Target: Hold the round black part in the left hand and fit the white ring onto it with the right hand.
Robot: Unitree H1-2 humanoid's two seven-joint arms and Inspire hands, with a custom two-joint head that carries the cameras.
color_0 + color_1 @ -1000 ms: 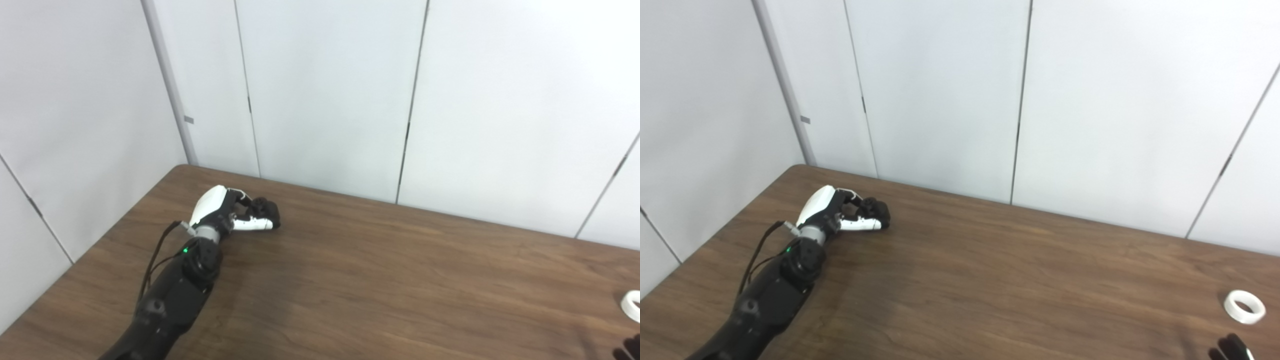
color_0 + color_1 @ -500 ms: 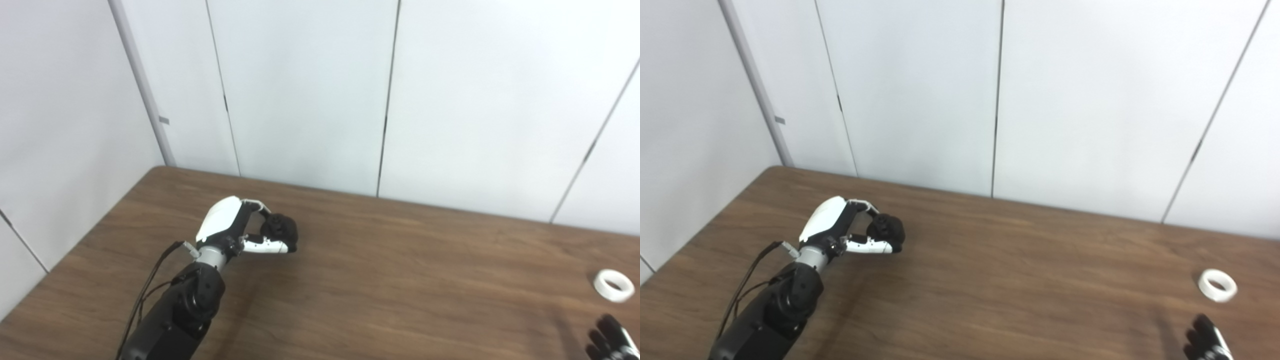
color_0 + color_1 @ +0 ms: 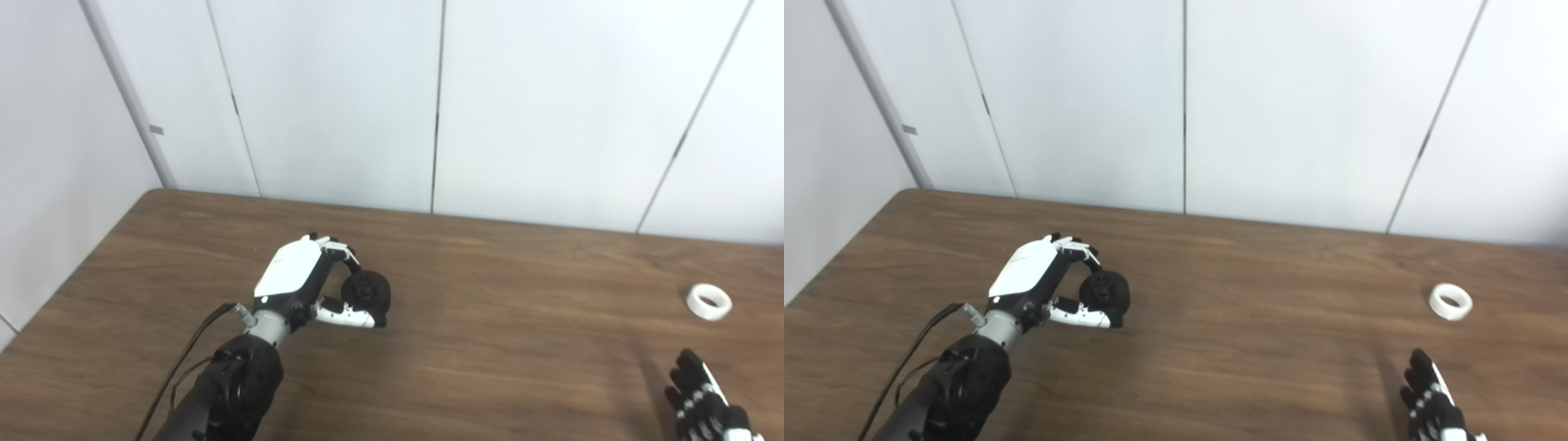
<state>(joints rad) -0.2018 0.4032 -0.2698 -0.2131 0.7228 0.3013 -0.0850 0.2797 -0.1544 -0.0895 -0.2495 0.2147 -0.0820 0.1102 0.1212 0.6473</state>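
A dark brown wooden table (image 3: 502, 343) with visible grain stands against pale white wall panels (image 3: 331, 104) divided by thin dark vertical seams, a grey post (image 3: 125, 98) marking the left corner, all under soft, even light.

Between the left robot hand (image 3: 306, 278), closed around the round black part (image 3: 366, 293), and the white ring (image 3: 708, 301), the desk (image 3: 502, 343) lies bare across its whole middle. The ring sits alone near the right side, with open wood on every side of it (nothing crowds it from above either). The right robot hand (image 3: 1430, 401), fingers spread, is low at the near edge, just short of the ring, with unobstructed surface between them. White wall panels (image 3: 343, 98) close off the far edge.
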